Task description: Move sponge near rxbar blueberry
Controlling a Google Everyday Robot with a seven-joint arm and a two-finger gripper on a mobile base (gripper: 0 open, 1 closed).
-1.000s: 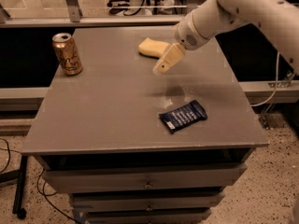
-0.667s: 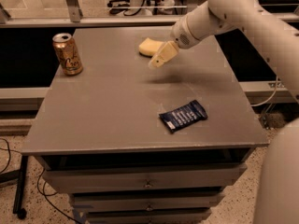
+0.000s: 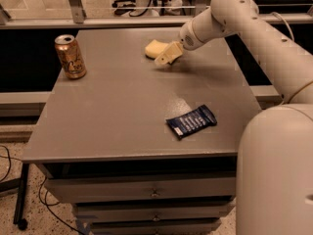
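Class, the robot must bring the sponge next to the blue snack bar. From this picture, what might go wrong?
The tool is at the right end of the sponge, far back on the table; a glancing contact may push the sponge toward the rear edge. A hold on just that end may let it slip out. The snack bar lies loose near the front; a careless set-down may knock it away.

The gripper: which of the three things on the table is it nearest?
The pale yellow sponge at the back; the gripper is right beside it. The gold can stands far left, and the blue rxbar blueberry lies toward the front.
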